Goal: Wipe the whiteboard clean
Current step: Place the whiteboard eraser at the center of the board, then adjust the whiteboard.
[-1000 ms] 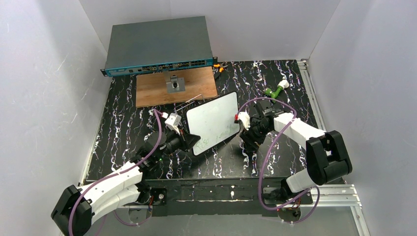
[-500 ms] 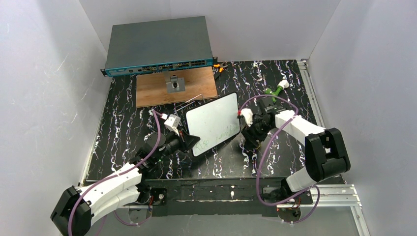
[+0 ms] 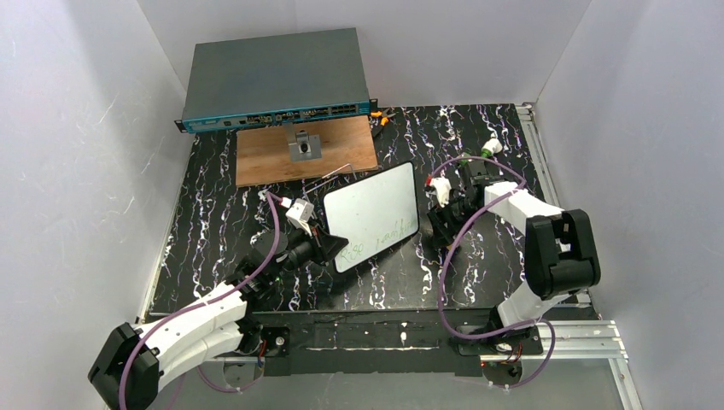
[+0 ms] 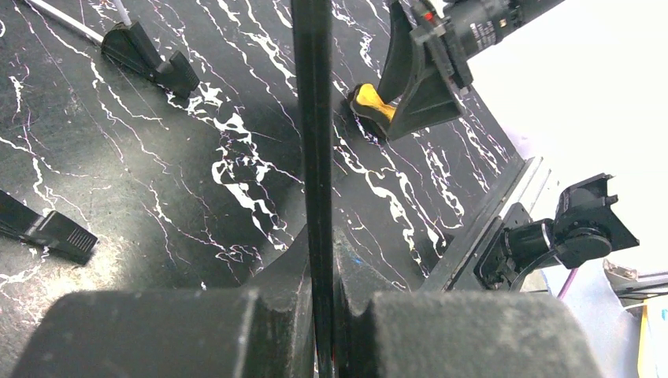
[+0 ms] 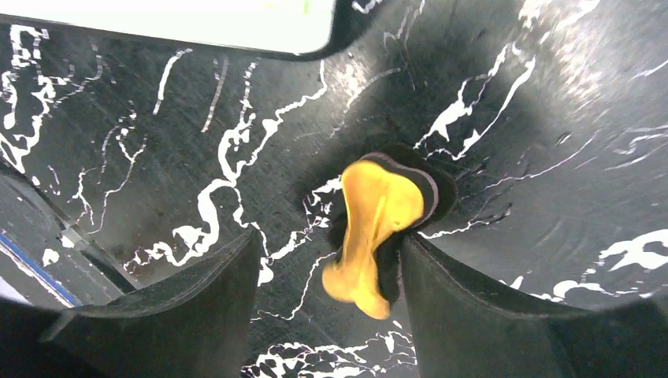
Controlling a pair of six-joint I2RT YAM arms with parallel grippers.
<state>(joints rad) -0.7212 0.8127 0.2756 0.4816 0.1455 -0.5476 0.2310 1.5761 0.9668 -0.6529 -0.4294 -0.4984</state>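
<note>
The left claw (image 3: 329,248) is clamped on the near left edge of the whiteboard (image 3: 373,213) at mid-tabletop (image 3: 213,213), while just right of the whiteboard the right claw (image 5: 329,252) gapes wide astride a yellow-and-black piece (image 5: 378,209) lying there.

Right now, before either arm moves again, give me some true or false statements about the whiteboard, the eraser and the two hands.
1. The left hand is shut on the edge of the whiteboard. True.
2. The right hand is clamped on the yellow eraser. False: its jaws stand open, and the eraser lies on the table between the fingers.
3. The whiteboard is wiped clean. False: green writing shows near its lower edge.
4. A wooden panel lies just in front of the network switch at the back. True.
</note>
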